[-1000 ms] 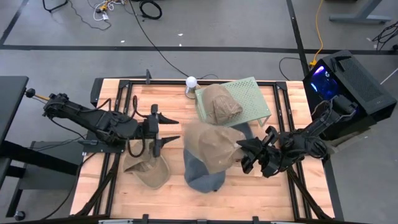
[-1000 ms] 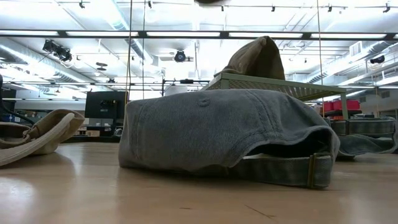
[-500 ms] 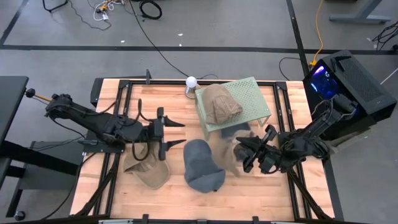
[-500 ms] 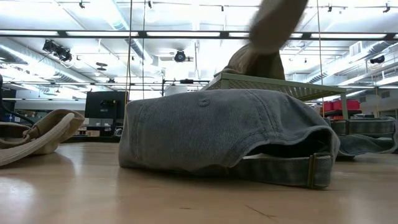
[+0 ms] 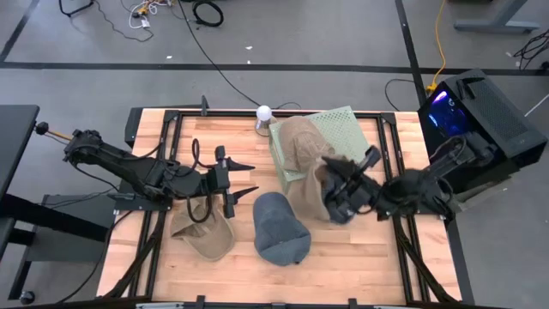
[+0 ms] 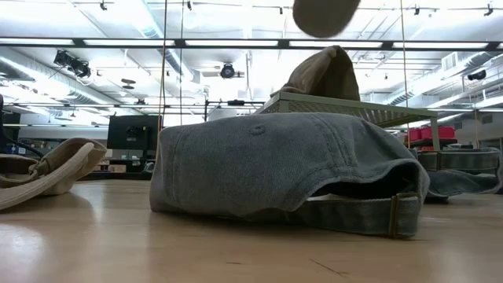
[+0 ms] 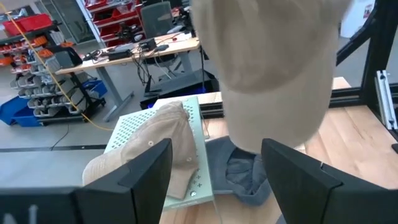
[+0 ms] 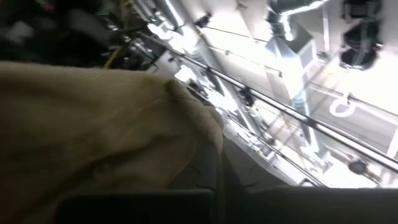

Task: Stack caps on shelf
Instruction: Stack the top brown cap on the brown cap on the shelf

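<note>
My right gripper (image 5: 331,196) is shut on a tan cap (image 5: 304,184) and holds it in the air beside the near edge of the pale green shelf (image 5: 347,129). The low view shows this cap (image 6: 324,14) high above the table. A second tan cap (image 5: 300,142) sits on the shelf top. A blue-grey cap (image 5: 281,227) rests on the table by its rim, and another tan cap (image 5: 204,233) lies at the near left. My left gripper (image 5: 240,180) hovers open left of the shelf, its fingers (image 7: 134,180) empty. My right gripper holds the tan cap by cloth on its side toward the table's right (image 5: 322,190), coming in roughly level from the right. The gripper's own body hides the exact part. The cap (image 7: 273,68) hangs clear of the table and shelf, its crown drooping.
Another blue-grey cap (image 7: 242,168) lies on the table under and beside the shelf. A black box with blue light (image 5: 480,107) stands off the table's right side. A black frame (image 5: 163,120) runs along the table's edges. A white knob (image 5: 263,112) stands at the far edge.
My right gripper has carried the tan cap up and toward the far edge, from over the blue-grey cap to beside the shelf, tipping its fingers upward. The blue-grey cap stays where it was, uncovered. My left gripper has drifted slightly toward the table's right, still open.
</note>
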